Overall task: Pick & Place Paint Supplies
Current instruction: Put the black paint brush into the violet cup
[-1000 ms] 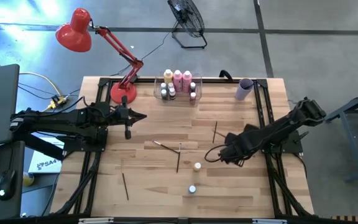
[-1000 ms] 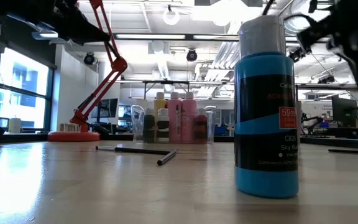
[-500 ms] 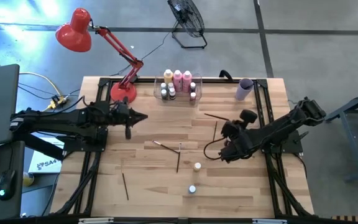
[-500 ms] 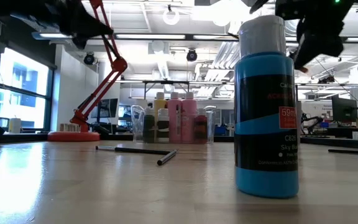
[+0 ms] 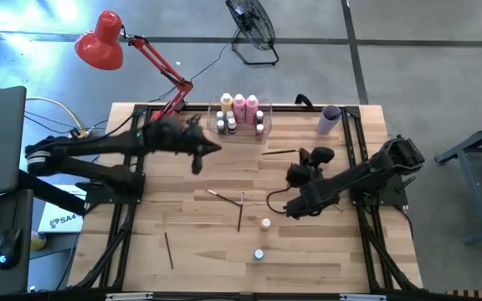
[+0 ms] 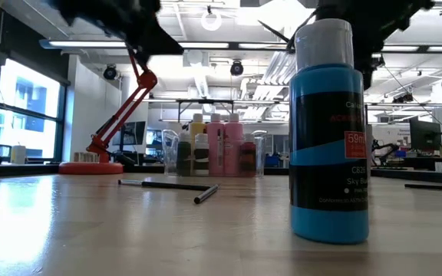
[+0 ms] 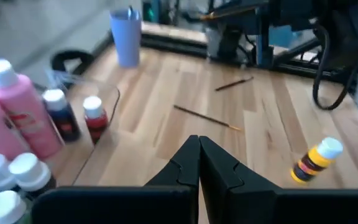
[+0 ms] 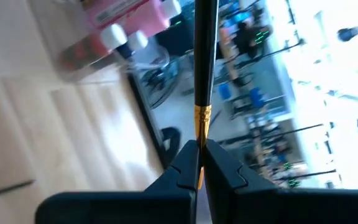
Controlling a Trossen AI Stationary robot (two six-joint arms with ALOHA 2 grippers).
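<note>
Right hand [image 8: 196,163] pinched shut on a paintbrush [image 8: 203,68], left hand [image 7: 198,155] shut and empty; keep brush level, clear the bin [image 5: 262,117] rim before release.

Table [image 5: 325,251]: pale wood planks, black frame rails. Desk lamp [image 5: 99,40]: bright red. Tall bottles [image 5: 245,106] in clear bin [image 5: 221,113]: pink, one yellow-orange, white caps. Cup [image 5: 329,119]: lilac. Near bottle [image 6: 330,134]: sky blue, black label band, red patch, white cap. Held paintbrush [image 8: 202,62]: black handle, gold ferrule. Small bottle [image 7: 316,160]: yellow-orange, dark label, white cap. Arms: black.
</note>
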